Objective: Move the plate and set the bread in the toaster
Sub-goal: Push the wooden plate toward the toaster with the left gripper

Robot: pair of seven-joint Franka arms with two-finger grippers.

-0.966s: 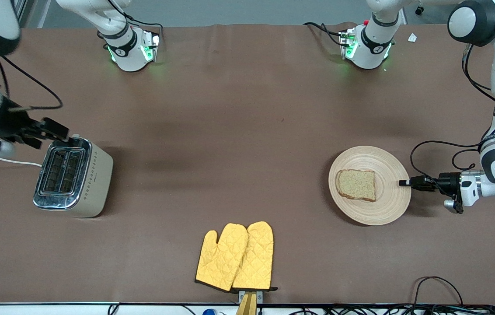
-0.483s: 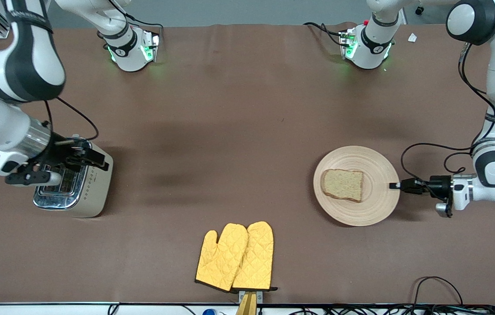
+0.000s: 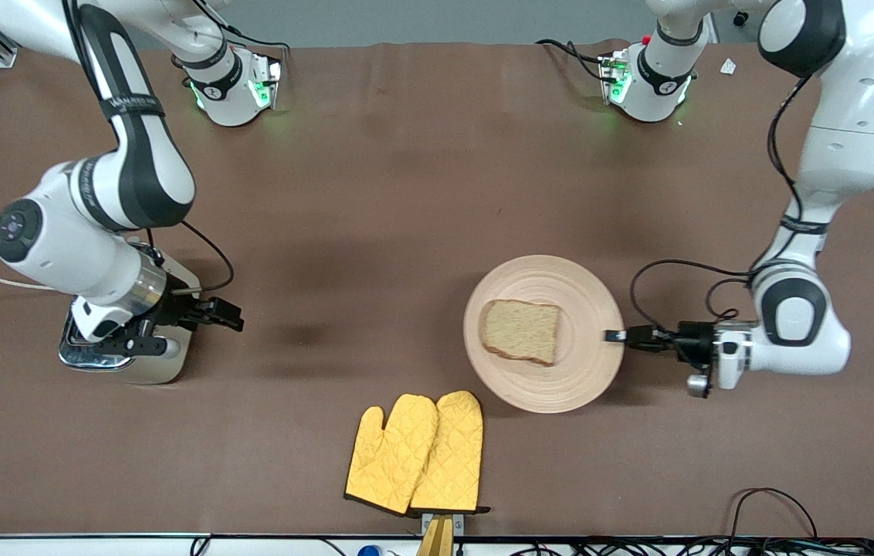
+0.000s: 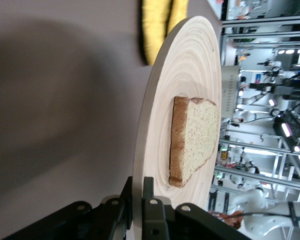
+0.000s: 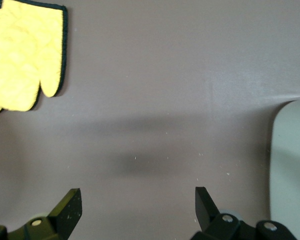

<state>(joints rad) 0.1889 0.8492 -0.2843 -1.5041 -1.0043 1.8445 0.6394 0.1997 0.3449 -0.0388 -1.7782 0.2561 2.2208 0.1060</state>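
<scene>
- The left gripper has its fingers clamped on the rim of the wooden plate, at the edge toward the left arm's end of the desk.
- The bread lies flat on the plate.
- The right gripper, fingers wide apart and holding nothing, hovers just beside the toaster.
- Yellow oven mitts lie nearer the front camera than the plate.
</scene>
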